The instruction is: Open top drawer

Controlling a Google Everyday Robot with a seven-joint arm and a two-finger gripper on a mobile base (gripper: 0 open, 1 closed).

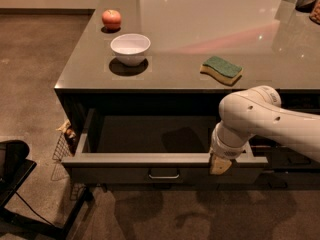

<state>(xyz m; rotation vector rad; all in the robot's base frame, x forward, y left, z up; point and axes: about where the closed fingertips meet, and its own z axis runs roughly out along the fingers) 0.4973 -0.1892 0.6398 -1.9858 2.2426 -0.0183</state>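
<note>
The top drawer (125, 175) stands pulled out from under the dark counter, its flat grey front facing me with a small metal bar handle (163, 174) at its centre. Its smooth grey tray (150, 134) shows inside and holds nothing. My gripper (220, 164) hangs from the white arm (260, 119) at the right part of the drawer's front rim, to the right of the handle. One pale fingertip shows over the front edge.
On the counter (200, 44) sit a red apple (111, 19), a white bowl (130, 48) and a green-and-yellow sponge (222, 69). A wire basket (65, 144) hangs at the counter's left side. A black chair base (20, 184) stands on the floor at lower left.
</note>
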